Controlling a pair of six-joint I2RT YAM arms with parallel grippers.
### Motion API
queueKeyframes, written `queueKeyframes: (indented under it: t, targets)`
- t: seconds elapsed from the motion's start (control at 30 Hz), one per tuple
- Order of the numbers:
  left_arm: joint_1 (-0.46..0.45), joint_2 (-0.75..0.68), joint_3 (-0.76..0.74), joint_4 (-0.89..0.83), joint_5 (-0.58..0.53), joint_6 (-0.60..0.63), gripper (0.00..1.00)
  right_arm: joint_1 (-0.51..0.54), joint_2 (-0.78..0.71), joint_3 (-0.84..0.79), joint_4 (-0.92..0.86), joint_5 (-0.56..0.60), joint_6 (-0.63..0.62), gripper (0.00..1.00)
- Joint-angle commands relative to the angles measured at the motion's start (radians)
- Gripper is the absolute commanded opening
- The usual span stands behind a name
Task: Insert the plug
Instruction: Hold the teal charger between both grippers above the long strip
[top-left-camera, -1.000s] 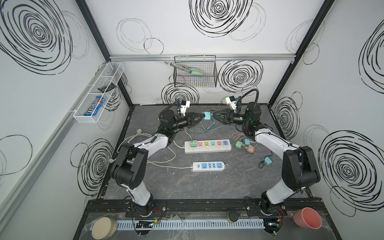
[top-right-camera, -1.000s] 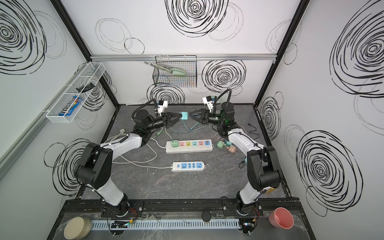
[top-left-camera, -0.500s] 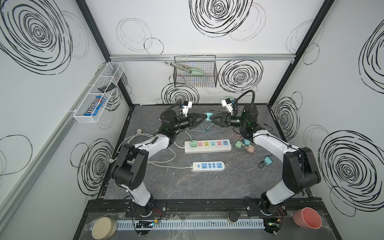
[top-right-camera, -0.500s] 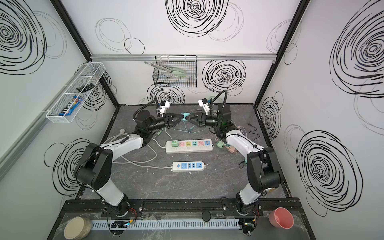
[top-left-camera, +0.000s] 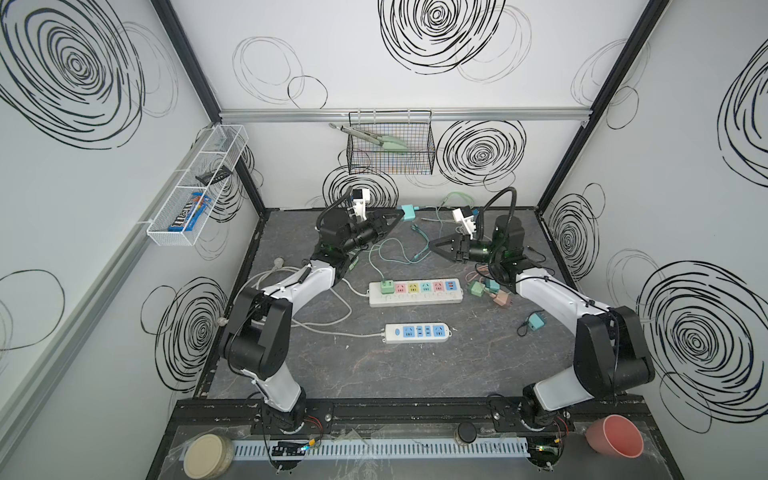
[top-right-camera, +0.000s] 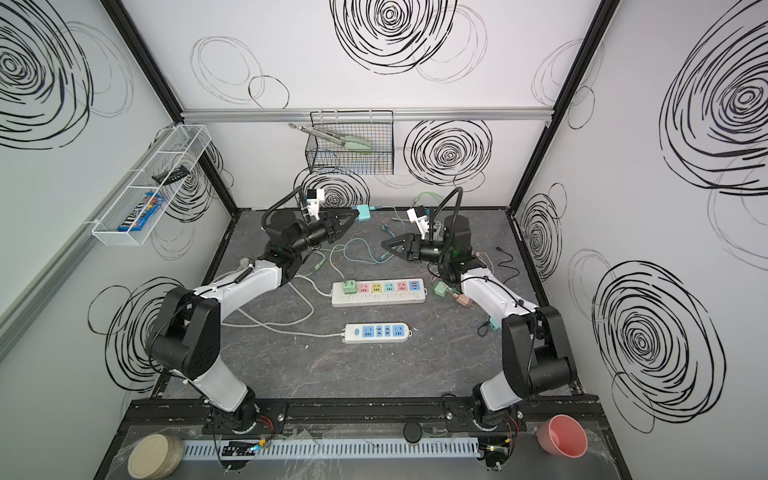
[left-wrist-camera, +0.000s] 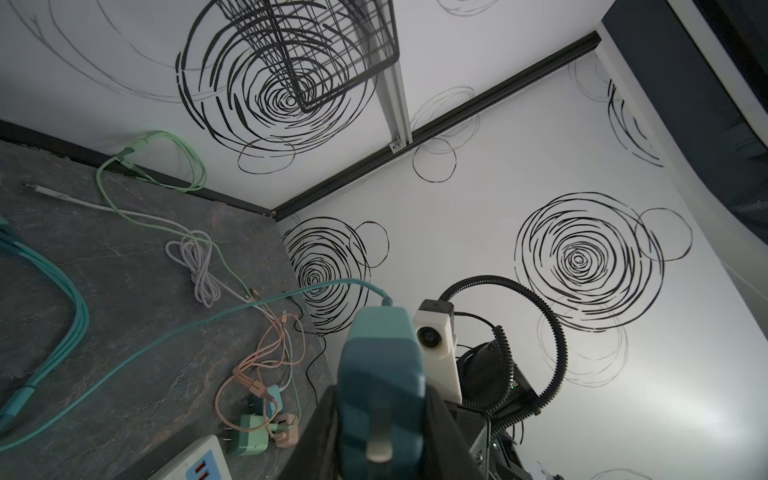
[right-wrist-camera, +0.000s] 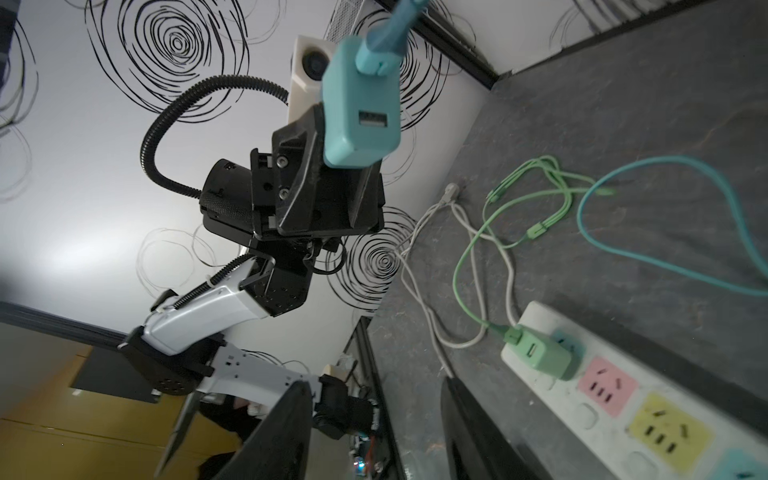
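A teal plug (top-left-camera: 408, 212) (top-right-camera: 363, 212) with a teal cable hangs in the air over the back of the table, and my left gripper (top-left-camera: 398, 215) (top-right-camera: 354, 216) is shut on it. The left wrist view has the plug (left-wrist-camera: 380, 365) filling the space between the jaws. My right gripper (top-left-camera: 434, 245) (top-right-camera: 385, 245) is open and empty, to the right of the plug and lower, apart from it. In the right wrist view the plug (right-wrist-camera: 361, 112) sits far beyond my fingertips (right-wrist-camera: 286, 436). The white power strip (top-left-camera: 415, 300) (right-wrist-camera: 536, 316) with coloured sockets lies mid-table, a green plug (top-left-camera: 387, 286) in its left socket.
A second strip with blue sockets (top-left-camera: 417, 332) lies nearer the front. Loose adapters (top-left-camera: 490, 291) and a small teal one (top-left-camera: 536, 322) sit at the right. Green, teal and white cables (top-left-camera: 399, 253) trail over the back. A wire basket (top-left-camera: 390, 149) hangs on the back wall.
My right gripper, which had come up close to the plug, has drawn back to the right and lower, its jaws narrower. The left gripper has lifted the plug slightly.
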Motion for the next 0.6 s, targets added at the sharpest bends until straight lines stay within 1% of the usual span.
queueKeyframes:
  t: [0.0, 0.1, 0.2, 0.27, 0.43, 0.57]
  targets:
    - [-0.020, -0.013, 0.016, -0.035, -0.020, 0.071, 0.00, 0.000, -0.019, -0.036, 0.221, 0.040, 0.181, 0.42]
    - [-0.017, -0.016, -0.016, 0.039, 0.028, 0.002, 0.00, 0.001, 0.005, -0.022, 0.287, 0.090, 0.262, 0.44]
    - [-0.017, -0.018, -0.047, 0.128, 0.069, -0.069, 0.00, -0.001, 0.028, -0.009, 0.301, 0.122, 0.301, 0.45]
    - [-0.014, -0.024, -0.063, 0.163, 0.086, -0.096, 0.00, -0.003, 0.054, 0.002, 0.300, 0.116, 0.314, 0.45]
    - [-0.017, -0.028, -0.071, 0.170, 0.121, -0.100, 0.00, 0.000, 0.105, 0.018, 0.419, 0.081, 0.389, 0.45]
    - [-0.020, -0.029, -0.082, 0.171, 0.117, -0.099, 0.00, 0.014, 0.110, 0.054, 0.409, 0.081, 0.371, 0.45]
